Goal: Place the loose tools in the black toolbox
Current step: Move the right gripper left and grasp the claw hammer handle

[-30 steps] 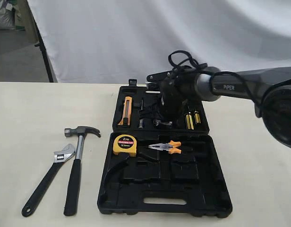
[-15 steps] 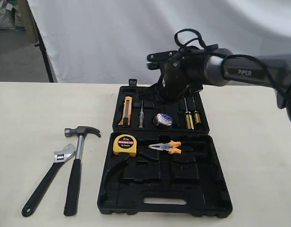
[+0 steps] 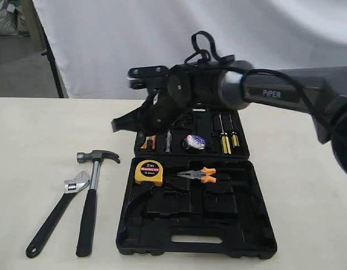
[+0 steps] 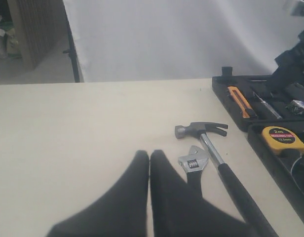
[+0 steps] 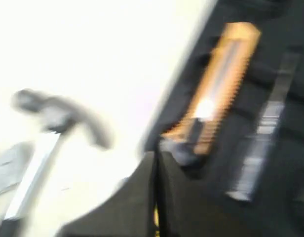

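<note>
Right gripper (image 3: 116,124) has swung left off the large black moulded-plastic toolbox (image 3: 258,239), jaws clenched, empty. Small round tape roll (image 3: 194,142) sits inside; black-handled steel claw hammer (image 3: 93,185) lies outside. Next, judged: open, descend on hammer.

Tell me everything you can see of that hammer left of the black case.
The claw hammer has a grey steel head with a curved claw, a shiny metal neck and a long black grip. It lies flat on the pale table, outside the toolbox, head at the far end, close beside the wrench. Nothing holds it.
</note>
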`<state>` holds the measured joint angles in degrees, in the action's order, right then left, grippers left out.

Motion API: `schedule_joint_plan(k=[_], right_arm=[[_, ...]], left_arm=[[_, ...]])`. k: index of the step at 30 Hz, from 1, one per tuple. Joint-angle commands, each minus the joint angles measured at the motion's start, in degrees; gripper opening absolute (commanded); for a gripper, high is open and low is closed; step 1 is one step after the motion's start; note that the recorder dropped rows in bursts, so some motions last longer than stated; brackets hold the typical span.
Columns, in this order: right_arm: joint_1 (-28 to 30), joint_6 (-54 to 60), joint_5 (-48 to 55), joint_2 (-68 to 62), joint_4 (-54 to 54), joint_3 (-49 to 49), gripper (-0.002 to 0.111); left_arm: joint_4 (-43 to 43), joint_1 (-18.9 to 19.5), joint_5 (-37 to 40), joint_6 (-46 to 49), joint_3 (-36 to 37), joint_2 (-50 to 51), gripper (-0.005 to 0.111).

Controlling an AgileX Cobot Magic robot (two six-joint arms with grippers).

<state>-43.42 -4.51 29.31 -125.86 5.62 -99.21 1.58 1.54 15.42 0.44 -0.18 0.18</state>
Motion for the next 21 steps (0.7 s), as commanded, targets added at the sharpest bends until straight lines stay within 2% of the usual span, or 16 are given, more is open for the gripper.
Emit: schedule_joint_plan(k=[1, 7, 10, 15, 16, 21], right_arm=[[-3.8, 4.9, -0.8, -1.8, 4.4, 0.0, -0.001], [-10.4, 1.9, -3.9, -5.5, 1.8, 0.0, 0.0], [-12.1, -2.9, -3.7, -5.9, -4.1, -1.0, 0.021], [-12.2, -4.5, 0.6, -6.5, -4.4, -3.9, 0.063], [-12.2, -4.5, 1.6, -6.5, -4.1, -4.1, 0.066], [-14.6, -1.6, 2.4, -9.2, -2.9, -4.2, 0.067]], left_arm=[[0.2, 0.2, 0.1, -0.4, 0.2, -0.2, 0.001], [0.2, 0.2, 0.1, -0.4, 0.2, -0.2, 0.001], [0.2, 0.2, 0.1, -0.4, 0.2, -0.2, 0.001], [0.2, 0.2, 0.1, -0.4, 0.2, -0.2, 0.001], [0.2, 0.2, 0.1, -0.4, 0.2, -0.2, 0.001], [0.2, 0.2, 0.1, -0.4, 0.2, -0.2, 0.001]])
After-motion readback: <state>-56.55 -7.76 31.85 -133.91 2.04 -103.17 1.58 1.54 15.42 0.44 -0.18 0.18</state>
